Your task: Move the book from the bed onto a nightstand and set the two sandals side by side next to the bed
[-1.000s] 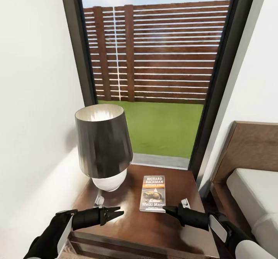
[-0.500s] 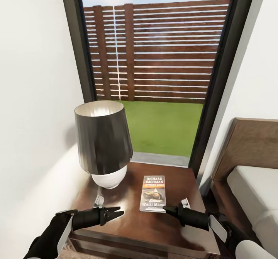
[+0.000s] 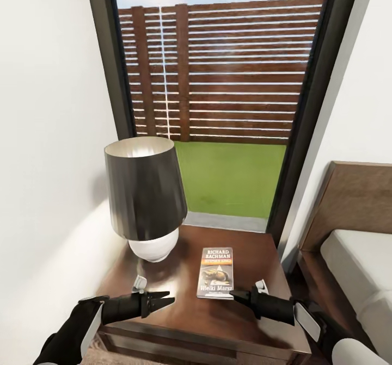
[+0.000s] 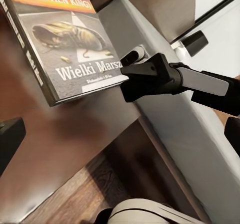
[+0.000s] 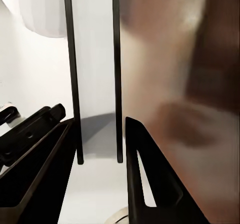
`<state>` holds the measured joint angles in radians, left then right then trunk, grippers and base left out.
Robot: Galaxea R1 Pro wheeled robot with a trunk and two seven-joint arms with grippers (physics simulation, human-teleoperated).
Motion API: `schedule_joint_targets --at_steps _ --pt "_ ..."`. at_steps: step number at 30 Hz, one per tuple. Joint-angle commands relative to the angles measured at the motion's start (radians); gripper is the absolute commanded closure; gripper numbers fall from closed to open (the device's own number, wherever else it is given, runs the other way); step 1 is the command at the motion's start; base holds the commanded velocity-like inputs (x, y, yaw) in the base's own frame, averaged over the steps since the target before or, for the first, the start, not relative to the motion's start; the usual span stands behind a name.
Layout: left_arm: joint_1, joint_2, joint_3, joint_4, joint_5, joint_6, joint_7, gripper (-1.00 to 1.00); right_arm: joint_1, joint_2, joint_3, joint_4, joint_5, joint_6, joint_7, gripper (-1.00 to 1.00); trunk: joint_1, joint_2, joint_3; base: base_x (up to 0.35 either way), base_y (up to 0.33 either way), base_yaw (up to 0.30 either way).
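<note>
The book (image 3: 216, 272) is held above the dark-brown nightstand (image 3: 256, 253), cover up, with "RICHARD BACHMAN" in white. In the left wrist view the book (image 4: 60, 38) shows its lower half and the words "Wielki Marsz". My right gripper (image 3: 237, 296) holds the book's near right corner between its fingers (image 5: 145, 174). The left wrist view has that same gripper (image 4: 127, 78) gripping the book's corner. My left gripper (image 3: 167, 300) hangs open over the nightstand's front left, a hand's width from the book. The sandals are out of view.
A lamp (image 3: 144, 191) with a dark shade and white base stands on the nightstand's back left. The bed (image 3: 356, 264) and its headboard (image 3: 356, 199) lie to the right. A tall dark-framed window (image 3: 218, 82) is behind, and a white wall (image 3: 49, 136) is close on the left.
The whole picture has shifted slightly, so the camera moved. The book and both grippers keep their places.
</note>
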<state>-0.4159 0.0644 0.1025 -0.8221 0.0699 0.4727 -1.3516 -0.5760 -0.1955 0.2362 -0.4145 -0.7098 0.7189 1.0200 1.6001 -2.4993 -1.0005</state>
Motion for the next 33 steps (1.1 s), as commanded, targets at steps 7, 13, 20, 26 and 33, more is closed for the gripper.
schedule_joint_targets --at_steps 7,13,20,26,33 --pt "-0.001 0.0 0.0 0.0 0.002 0.01 -0.004 -1.0 -0.001 -0.001 0.005 0.0 -0.01 0.007 0.0 1.0 0.001 -0.001 -0.013 0.0 0.0 0.0" --pt "-0.001 0.0 0.001 0.0 0.002 0.01 -0.004 -1.0 -0.001 0.0 0.005 0.0 -0.01 0.007 0.0 1.0 0.003 -0.002 -0.024 0.0 0.0 0.0" --pt "-0.001 0.001 0.001 0.0 0.003 0.01 -0.004 -1.0 -0.001 -0.001 0.005 0.0 -0.011 0.007 0.002 1.0 0.003 -0.002 -0.024 0.0 0.0 0.0" --pt "-0.001 0.0 0.001 0.0 0.003 0.01 -0.004 -1.0 -0.001 0.001 0.005 -0.002 -0.011 0.007 0.002 1.0 0.003 -0.002 -0.024 0.0 0.0 0.0" --pt "-0.001 0.0 0.0 0.0 0.002 0.01 -0.004 -1.0 -0.001 0.001 0.005 -0.002 -0.011 0.007 0.003 1.0 0.004 -0.003 -0.04 0.0 0.0 0.0"
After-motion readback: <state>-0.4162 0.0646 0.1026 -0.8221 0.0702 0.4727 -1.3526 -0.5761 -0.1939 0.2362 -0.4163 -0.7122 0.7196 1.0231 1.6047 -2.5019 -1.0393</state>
